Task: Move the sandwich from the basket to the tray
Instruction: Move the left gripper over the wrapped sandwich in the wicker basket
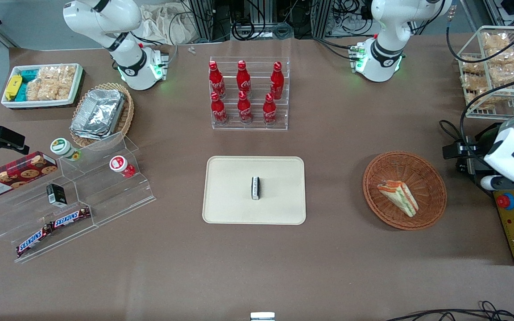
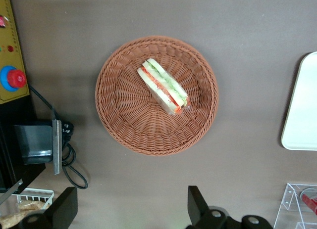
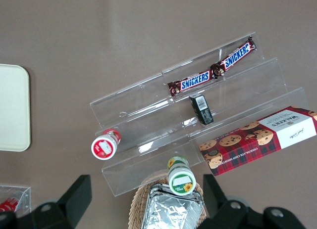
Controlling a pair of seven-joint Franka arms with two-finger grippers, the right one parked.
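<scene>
1. Hovering high above the basket, my tool has its two fingers spread wide apart, with nothing between them.
2. Lying in the basket is the sandwich, with its striped filling edge facing up.
3. On the brown bench, the basket sits toward my working arm's end.
4. Beside the basket, toward the middle of the bench, is the tray, with a small dark block on it.

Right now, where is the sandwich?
The sandwich lies in the round basket toward the working arm's end of the table, apart from the tray. The open gripper hovers above it.
</scene>
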